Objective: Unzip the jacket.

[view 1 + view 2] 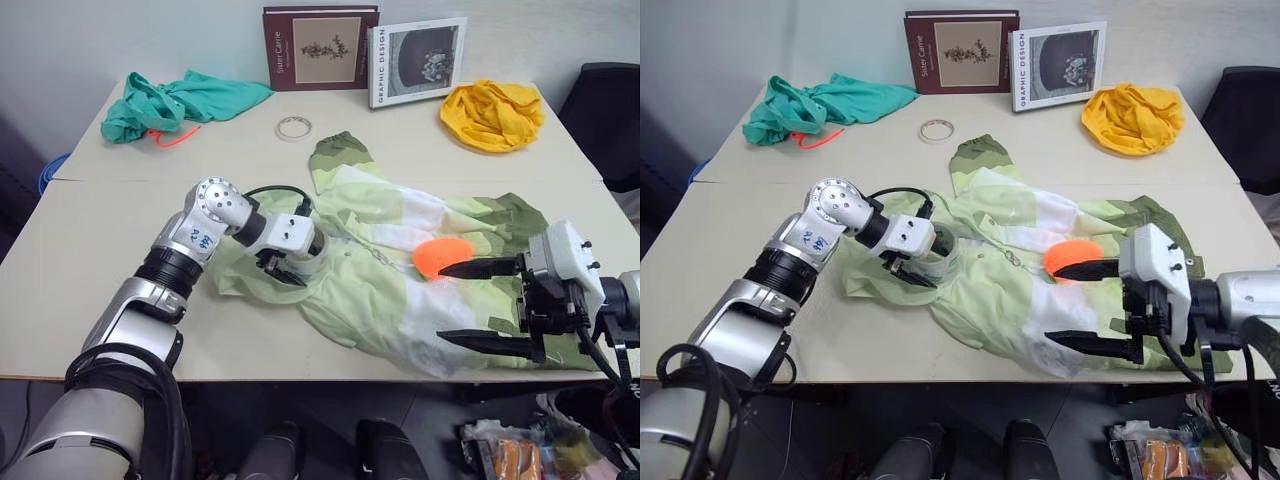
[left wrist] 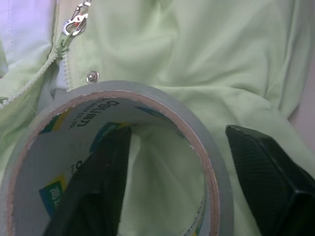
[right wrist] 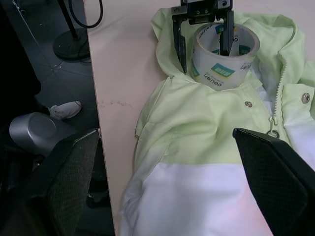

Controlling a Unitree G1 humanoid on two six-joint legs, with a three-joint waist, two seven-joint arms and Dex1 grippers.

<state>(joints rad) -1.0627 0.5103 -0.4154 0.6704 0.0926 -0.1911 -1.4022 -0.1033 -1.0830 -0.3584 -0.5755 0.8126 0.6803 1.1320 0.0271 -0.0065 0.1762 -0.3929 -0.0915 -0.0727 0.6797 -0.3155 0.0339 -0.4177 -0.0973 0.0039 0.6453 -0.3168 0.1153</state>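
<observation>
The jacket [image 1: 400, 270] lies spread on the table [image 1: 100, 260]; judge it light, soft and prone to bunching. Take the metal zipper pull [image 2: 75, 23], bracing the cloth beside it. Your left gripper [image 3: 204, 42] straddles a tape roll [image 3: 224, 51] resting on the jacket, one finger inside. Your right gripper [image 1: 480, 305] hangs wide open over the jacket's white panel.

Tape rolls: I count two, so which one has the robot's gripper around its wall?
The wide grey-white roll lying on the jacket; the left gripper straddles its wall. The small ring sits untouched near the books.
</observation>
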